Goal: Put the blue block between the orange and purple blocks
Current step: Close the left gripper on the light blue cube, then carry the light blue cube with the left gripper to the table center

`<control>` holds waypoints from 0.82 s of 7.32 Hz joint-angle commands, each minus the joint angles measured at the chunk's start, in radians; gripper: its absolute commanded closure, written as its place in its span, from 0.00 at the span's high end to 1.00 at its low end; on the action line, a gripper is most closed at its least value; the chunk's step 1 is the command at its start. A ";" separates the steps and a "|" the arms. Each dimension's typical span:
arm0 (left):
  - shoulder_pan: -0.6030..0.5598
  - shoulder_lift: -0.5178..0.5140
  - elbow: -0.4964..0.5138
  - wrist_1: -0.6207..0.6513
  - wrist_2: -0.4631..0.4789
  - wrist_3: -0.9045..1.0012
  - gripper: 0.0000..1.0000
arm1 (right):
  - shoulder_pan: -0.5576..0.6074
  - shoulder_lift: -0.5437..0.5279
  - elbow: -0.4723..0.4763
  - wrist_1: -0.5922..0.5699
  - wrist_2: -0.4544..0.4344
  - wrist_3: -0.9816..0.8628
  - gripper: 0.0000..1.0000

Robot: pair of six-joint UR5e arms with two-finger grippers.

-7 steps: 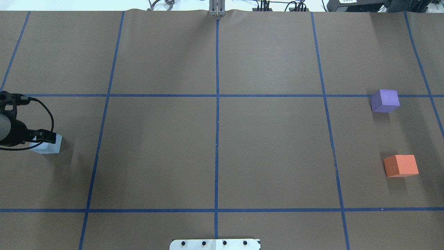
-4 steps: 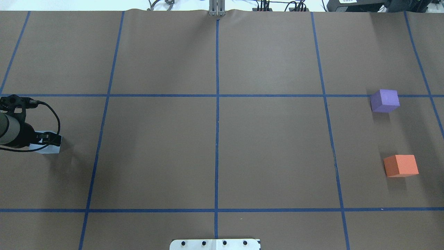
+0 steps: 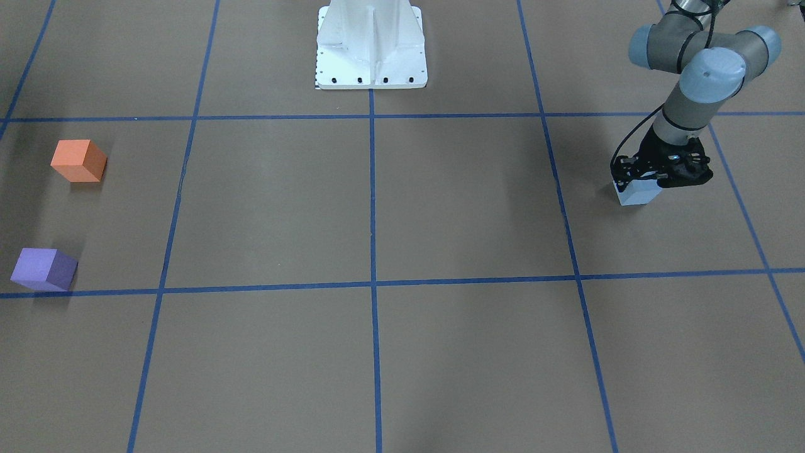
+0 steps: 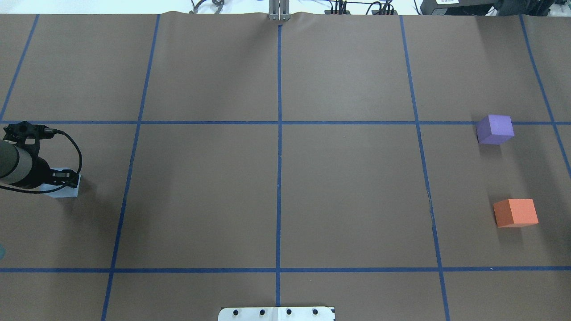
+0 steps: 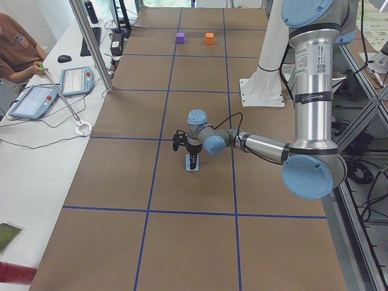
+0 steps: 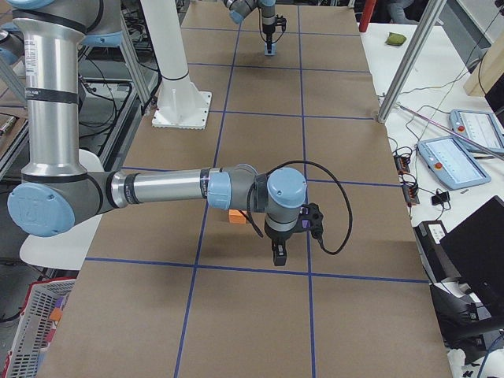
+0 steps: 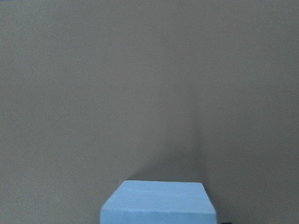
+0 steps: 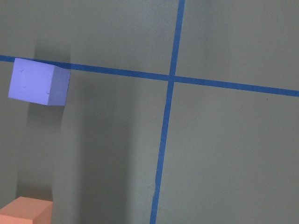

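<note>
The light blue block rests on the brown table at the far left; it also shows in the front view and at the bottom of the left wrist view. My left gripper points down right over it, fingers low around its top, seemingly open. The purple block and the orange block sit far right, with a gap between them. My right gripper hangs above the table near the orange block; I cannot tell whether it is open.
Blue tape lines divide the brown table into squares. The white robot base stands at the middle of the near edge. A desk with tablets and a metal post run along the far side.
My left arm has settled lower over the blue block. The block has not moved. The purple and orange blocks are unchanged.
</note>
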 commanded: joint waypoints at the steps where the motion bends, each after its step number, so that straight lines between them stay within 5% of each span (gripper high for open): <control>1: -0.010 0.009 -0.101 0.057 -0.023 0.002 0.00 | 0.000 0.001 0.002 0.000 0.001 0.000 1.00; 3: -0.010 -0.067 -0.255 0.279 -0.045 -0.001 0.00 | 0.000 0.015 0.002 0.000 -0.008 0.000 1.00; 6: 0.045 -0.589 -0.222 0.726 -0.040 -0.034 0.00 | 0.000 0.011 0.005 0.000 -0.007 0.026 1.00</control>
